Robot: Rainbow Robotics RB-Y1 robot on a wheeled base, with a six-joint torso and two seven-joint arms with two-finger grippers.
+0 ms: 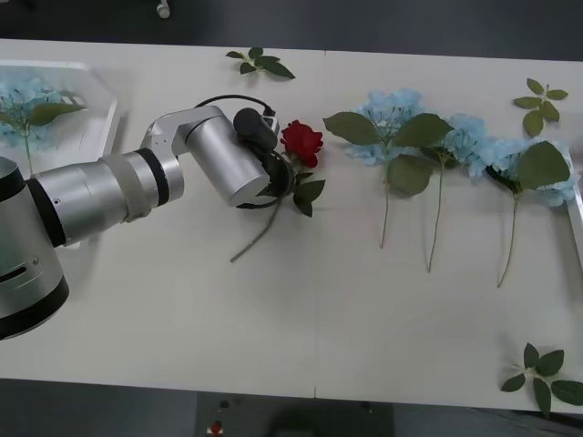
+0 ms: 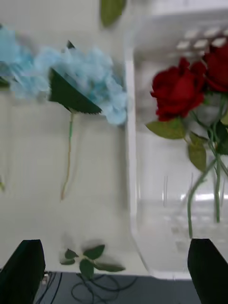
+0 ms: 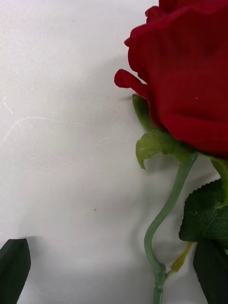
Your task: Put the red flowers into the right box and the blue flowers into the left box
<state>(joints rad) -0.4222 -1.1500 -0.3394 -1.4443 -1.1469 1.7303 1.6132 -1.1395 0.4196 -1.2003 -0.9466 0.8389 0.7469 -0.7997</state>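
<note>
The left gripper hangs wide open astride a red rose lying on the table, seemingly not touching the stem. Its arm reaches in from the left. The right gripper, fingers spread, hovers over the right box, which holds two red roses; blue flowers lie beside it, and one in the left box.

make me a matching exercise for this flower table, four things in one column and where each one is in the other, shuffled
Things:
1. lone red rose
2. two red roses
3. blue flower with one green leaf across it
4. three blue flowers in a row

Places:
A. in the left box
B. on the table, right of centre
C. in the right box
D. on the table at the left hand, whose fingers straddle its stem

Pairs: 1-D, 2-C, 3-A, 4-B
</note>
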